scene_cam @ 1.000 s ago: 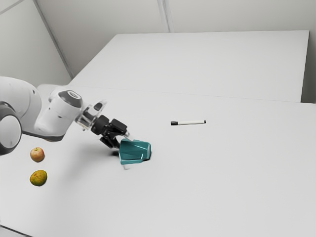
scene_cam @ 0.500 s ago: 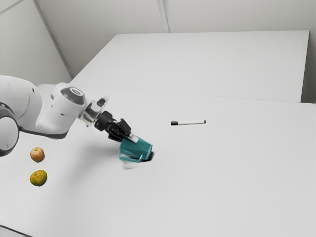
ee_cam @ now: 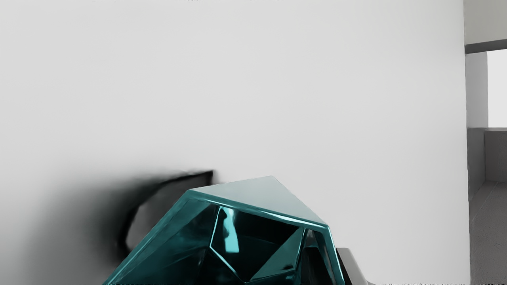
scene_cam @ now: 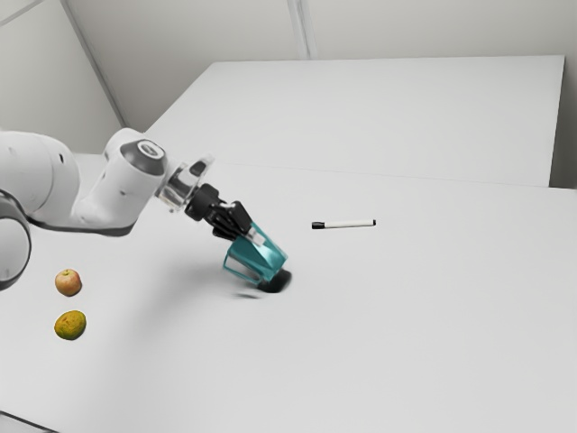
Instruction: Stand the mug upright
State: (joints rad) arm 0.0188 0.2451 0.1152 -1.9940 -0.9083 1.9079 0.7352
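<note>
The mug (scene_cam: 257, 259) is held aslant over the tabletop (scene_cam: 406, 334), neither flat on its side nor upright: its mouth tips up toward the end effector (scene_cam: 256, 236), while its base points down toward the exterior view's right, above a dark shadow. Whether an edge of the base touches down, I cannot tell. The end effector looks closed on the mug's wall near the rim, one fingertip (ee_cam: 350, 264) outside it and the other seemingly inside the mouth; that narrow pinch would explain how the mug can lean without toppling. Such a hold probably suits the job, since it leaves the base free to meet the surface as the hand turns. The handle (scene_cam: 238, 271) hangs out on the lower side, so it could catch if the mug drops early. What remains, I judge, is to level the base, seat it and only then let go. The marker (scene_cam: 343, 225), apple (scene_cam: 68, 282) and yellow-green fruit (scene_cam: 70, 326) lie well apart, so they should not interfere.
</note>
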